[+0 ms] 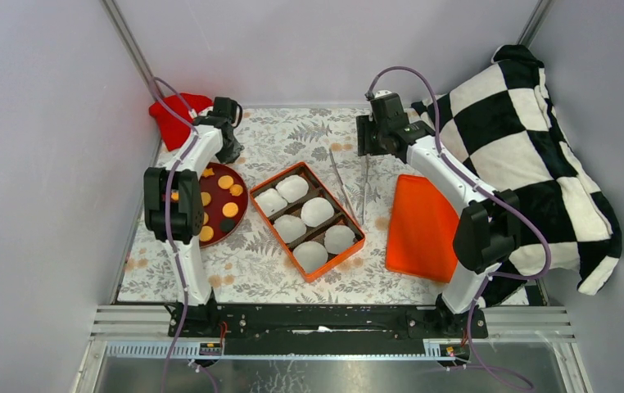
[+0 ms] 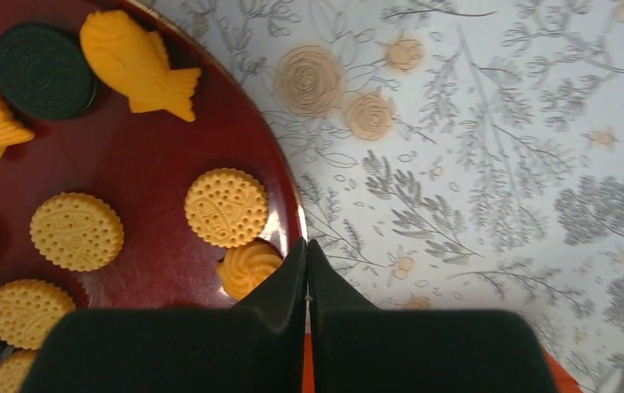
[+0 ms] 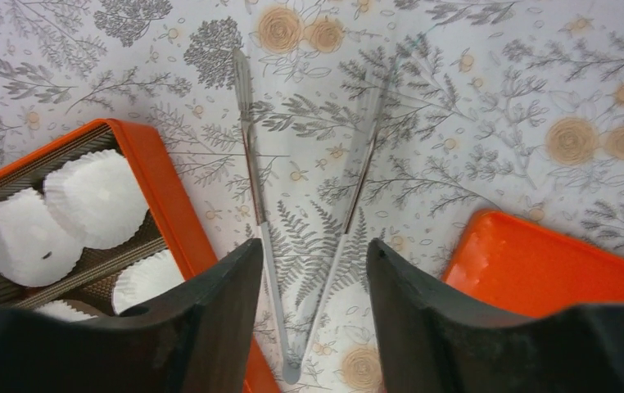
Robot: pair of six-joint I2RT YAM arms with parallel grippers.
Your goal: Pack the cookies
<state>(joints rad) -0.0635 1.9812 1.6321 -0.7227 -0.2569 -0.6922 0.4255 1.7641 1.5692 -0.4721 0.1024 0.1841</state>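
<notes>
Cookies (image 2: 227, 207) sit near plate (image 2: 145, 155) rim — tablecloth (image 2: 472, 164) beyond.

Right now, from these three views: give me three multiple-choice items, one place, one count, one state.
1. Where do the tongs lie?
A. inside the orange box
B. between the orange box and the orange lid
C. on top of the orange lid

2. How many white liners sit in the orange box?
A. six
B. four
C. eight

3. What state is the left tool in?
A. wide open
B. shut on a cookie
C. shut, with nothing in it

Answers:
1. B, the right wrist view shows the tongs on the bare patterned cloth, with the box on one side and the lid on the other.
2. A, the top view shows six liners in the box's compartments.
3. C, the left wrist view shows its fingers pressed together with nothing between them.
</notes>
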